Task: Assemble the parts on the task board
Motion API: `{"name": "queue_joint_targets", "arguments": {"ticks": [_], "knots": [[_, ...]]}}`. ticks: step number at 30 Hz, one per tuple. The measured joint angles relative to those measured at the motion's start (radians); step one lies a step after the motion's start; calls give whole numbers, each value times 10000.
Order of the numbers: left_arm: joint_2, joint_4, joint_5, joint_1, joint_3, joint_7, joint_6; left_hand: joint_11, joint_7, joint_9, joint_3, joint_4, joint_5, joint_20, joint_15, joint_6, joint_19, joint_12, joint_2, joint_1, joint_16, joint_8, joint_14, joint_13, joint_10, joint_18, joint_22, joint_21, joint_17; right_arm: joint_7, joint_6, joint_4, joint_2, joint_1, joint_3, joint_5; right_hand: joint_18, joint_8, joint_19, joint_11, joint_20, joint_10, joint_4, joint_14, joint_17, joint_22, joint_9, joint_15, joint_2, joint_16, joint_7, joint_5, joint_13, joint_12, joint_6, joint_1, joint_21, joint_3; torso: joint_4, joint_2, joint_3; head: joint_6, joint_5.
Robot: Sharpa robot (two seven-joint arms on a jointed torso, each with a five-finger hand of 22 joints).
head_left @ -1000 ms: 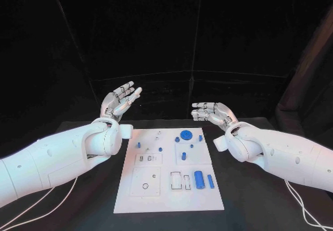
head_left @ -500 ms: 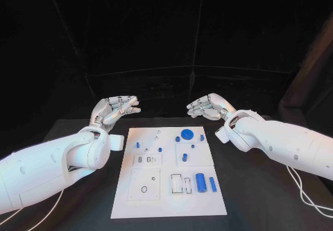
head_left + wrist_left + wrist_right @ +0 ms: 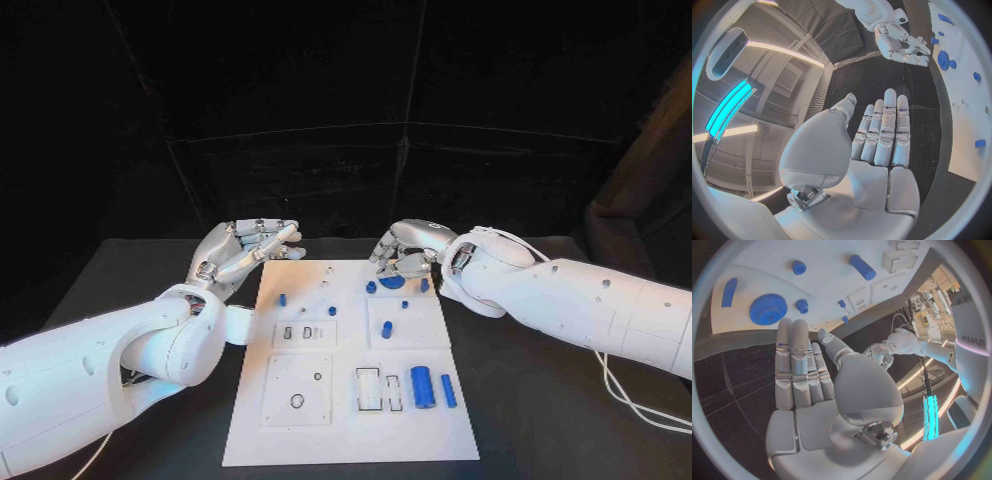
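Hands empty, fingers apart, at the frame's middle.
Your right hand (image 3: 407,245) hovers over the task board's (image 3: 351,420) far edge, by the blue gear (image 3: 391,281).

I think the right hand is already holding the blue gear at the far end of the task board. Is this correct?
Not quite. In the right wrist view the right hand is empty, its fingers straight, and the blue gear lies untouched at the far end of the task board.
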Motion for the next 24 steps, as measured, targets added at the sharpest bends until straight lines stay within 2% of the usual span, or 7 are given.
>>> {"name": "queue_joint_targets", "arguments": {"ticks": [6, 11, 16, 24], "knots": [[8, 63, -71, -12, -12, -51, 113, 0, 0, 0, 11, -68, 0, 33, 0, 0, 37, -173, 45, -45, -141, -77, -1, -36, 0, 1, -53, -1, 68, -492, 309, 35, 134, 11, 0, -1195, -2, 0, -80, 71, 36, -278, 17, 0, 509, 323, -1, 0, -53, 694, -33, 0, -1, 0, -53, -53, 502, 151, 53, 180, -24, 25, -53], [18, 100, -96, -15, -15, -68, 170, 7, 0, -9, 12, -67, 0, 33, 28, -1, 37, -231, 45, -45, -196, -129, -30, -46, -7, 0, -77, -55, 91, -698, 518, 45, 199, 15, 3, -1642, -2, 0, -165, 84, 89, -436, 59, -1, 1041, 538, -1, 1, -104, 1303, -44, -52, -1, 0, -169, -105, 847, 235, 66, 266, -34, 38, -75], [27, 106, -113, -17, -21, -92, 237, 38, 0, -9, 39, -94, 0, 33, 37, -1, 37, -262, 45, -45, -222, -188, -39, -46, -39, -1, -88, -56, 104, -864, 731, 12, 288, 18, 5, -1967, -3, 0, -241, 84, 88, -506, 99, -1, 2416, 826, -2, 1, -105, 2621, -34, -52, -1, 0, -179, -105, 1312, 331, 79, 322, -36, 20, -79], [29, 51, -124, -18, -23, -112, 312, 38, 0, -8, 39, -94, 0, 33, 37, -1, 37, -277, 81, -81, -235, -188, -39, -45, -39, -1, -100, -56, 119, -985, 962, -65, 436, 20, 7, -2249, -2, 0, -369, 85, 109, -506, 148, -1, 3704, 1176, -2, 1, -104, 3857, -34, -52, -2, 0, -179, -105, 1873, 546, 102, 352, -43, 2, -67]]}}
